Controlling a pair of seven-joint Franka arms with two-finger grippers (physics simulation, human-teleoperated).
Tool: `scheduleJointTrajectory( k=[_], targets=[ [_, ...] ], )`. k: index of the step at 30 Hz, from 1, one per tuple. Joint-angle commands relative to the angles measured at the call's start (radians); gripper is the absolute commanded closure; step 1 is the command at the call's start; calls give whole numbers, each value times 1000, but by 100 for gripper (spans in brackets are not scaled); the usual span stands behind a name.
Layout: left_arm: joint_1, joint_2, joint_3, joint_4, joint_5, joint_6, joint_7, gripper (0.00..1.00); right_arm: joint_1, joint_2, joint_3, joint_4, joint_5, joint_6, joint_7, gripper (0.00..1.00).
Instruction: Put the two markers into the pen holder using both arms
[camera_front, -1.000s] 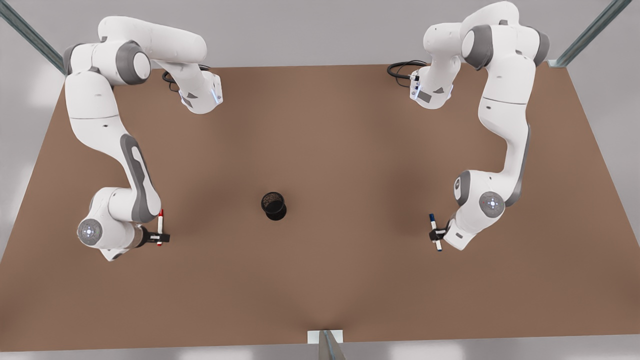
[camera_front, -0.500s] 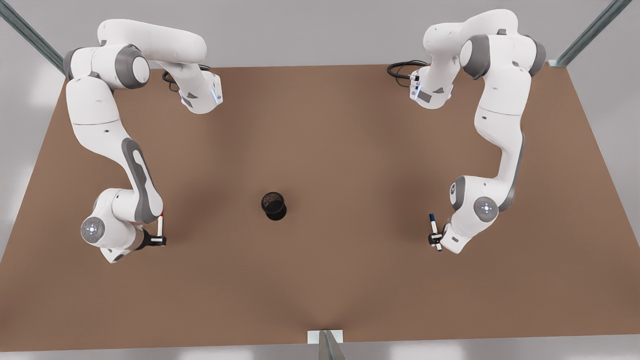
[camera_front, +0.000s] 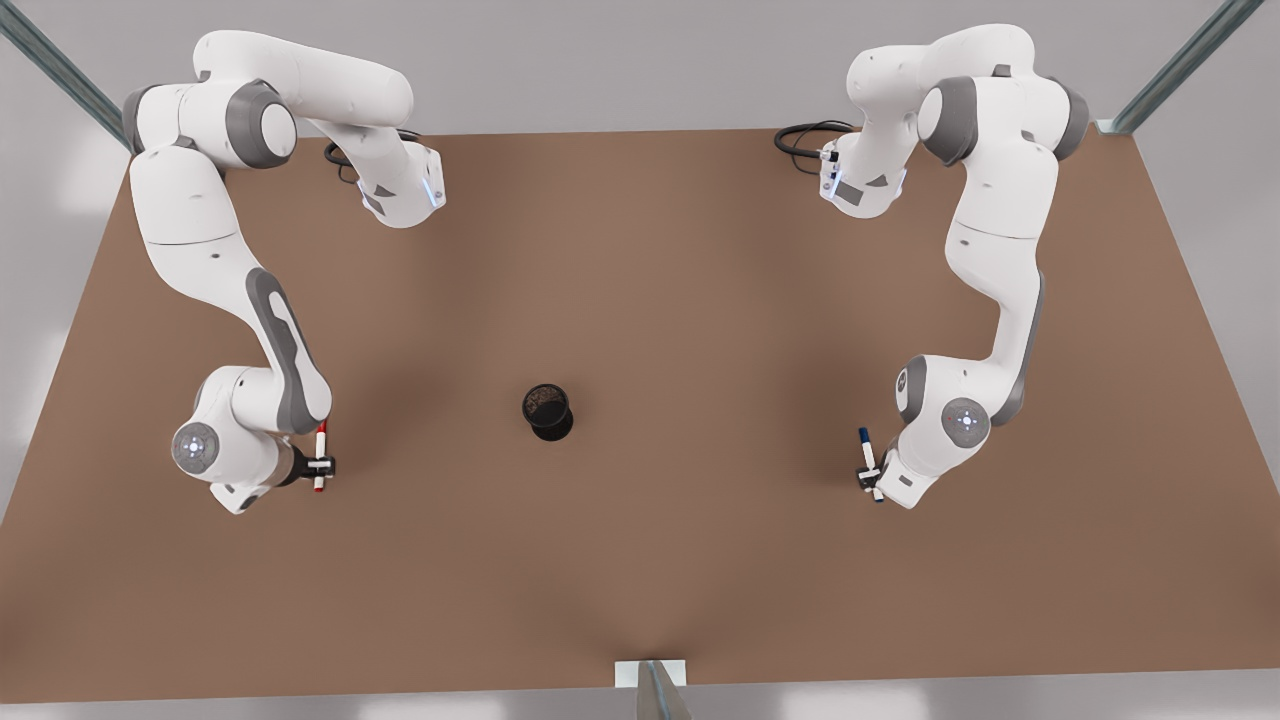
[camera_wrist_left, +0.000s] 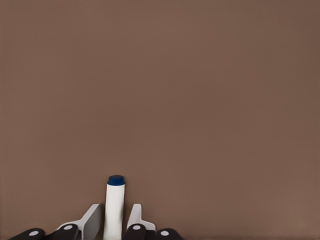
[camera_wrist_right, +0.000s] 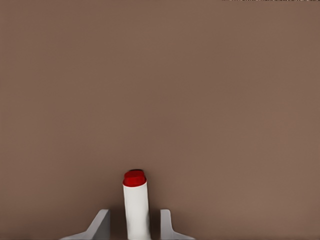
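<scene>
Front view: brown table (camera_front: 640, 560), black pen holder (camera_front: 547, 410) mid-table, well apart from both grippers. Right gripper (camera_front: 320, 465), at the front view's left, is open around the red marker (camera_front: 320, 455) mid-barrel; left gripper (camera_front: 868, 473) is open around the blue marker (camera_front: 868, 460) likewise. Both markers look light, stiff and smooth, so a mid-barrel grip suits
</scene>
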Motion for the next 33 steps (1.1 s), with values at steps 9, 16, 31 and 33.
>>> scheduleJointTrajectory(
  k=[9,16,31,33],
  targets=[
    [-1,2,0,0,1,0,-15,58,-8,-6,2,-22,-1,42,-94,79],
    [-2,8,0,0,1,0,-21,74,-6,-76,17,-17,-1,6,-91,79],
    [-44,-201,-186,200,-212,-373,-164,79,70,-282,325,237,2,-192,178,79],
    [-56,-197,-186,200,-210,-371,-189,79,83,-282,327,246,4,-192,179,79]
  ],
)
